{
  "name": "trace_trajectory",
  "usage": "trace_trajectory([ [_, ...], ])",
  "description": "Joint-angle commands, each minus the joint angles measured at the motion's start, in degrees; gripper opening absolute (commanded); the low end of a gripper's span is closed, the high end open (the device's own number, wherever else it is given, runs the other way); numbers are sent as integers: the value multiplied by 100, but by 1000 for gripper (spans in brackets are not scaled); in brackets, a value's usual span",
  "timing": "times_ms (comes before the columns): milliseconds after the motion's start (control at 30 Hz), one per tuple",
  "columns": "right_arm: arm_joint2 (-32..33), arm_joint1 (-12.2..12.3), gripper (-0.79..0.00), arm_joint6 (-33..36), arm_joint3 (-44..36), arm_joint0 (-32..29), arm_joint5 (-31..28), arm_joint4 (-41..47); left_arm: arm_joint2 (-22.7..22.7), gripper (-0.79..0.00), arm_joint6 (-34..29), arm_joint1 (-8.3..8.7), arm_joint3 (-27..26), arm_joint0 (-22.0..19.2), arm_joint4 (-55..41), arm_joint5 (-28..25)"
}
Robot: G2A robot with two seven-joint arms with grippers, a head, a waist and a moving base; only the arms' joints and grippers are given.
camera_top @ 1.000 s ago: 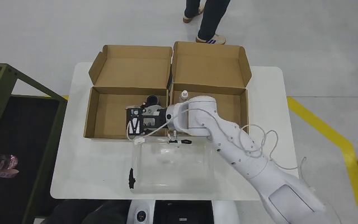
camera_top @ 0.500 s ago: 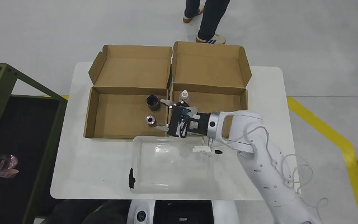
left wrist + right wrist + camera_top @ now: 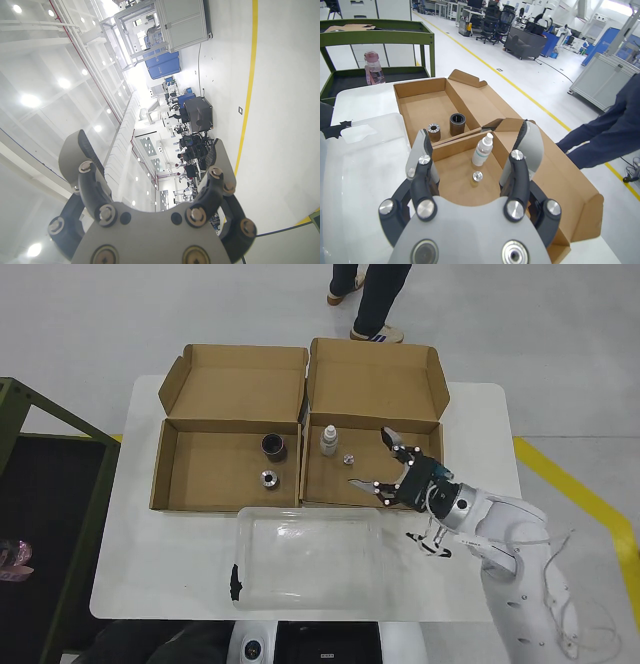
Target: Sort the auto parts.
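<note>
My right pincer (image 3: 371, 458) hangs spread, empty; from above, the small part (image 3: 348, 458) stands at its 9 o'clock, bottle (image 3: 328, 442) beyond.

Off-task items for your list:
- One white worktop (image 3: 480, 414) with rounded corners.
- One green cart (image 3: 370, 35) on the floor just beside the worktop's left edge. You will find a pink water bottle (image 3: 373, 68) upright on one of its shelves.
- One yellow floor line (image 3: 590, 504) past the worktop's right edge.
- Black office chairs (image 3: 495, 21) far across the hall, near a dark sofa (image 3: 525, 46).
</note>
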Motion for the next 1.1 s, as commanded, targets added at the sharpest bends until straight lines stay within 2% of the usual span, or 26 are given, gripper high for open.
trace_trajectory([
  [0,161,25,-148,-237,-28,-221,94,-103,0,0,0,0,0,0,0,0],
  [233,624,101,-120,-1023,-52,-837,433,-405,0,0,0,0,0,0,0,0],
  [500,1167,163,0,-1566,-85,-1456,890,-488,0,0,0,0,0,0,0,0],
  [867,1726,201,0,-1918,-143,-2108,1526,-378,0,0,0,0,0,0,0,0],
  [1067,1881,224,0,-1977,-131,-2250,1500,-404,0,-1,0,0,0,0,0,0],
])
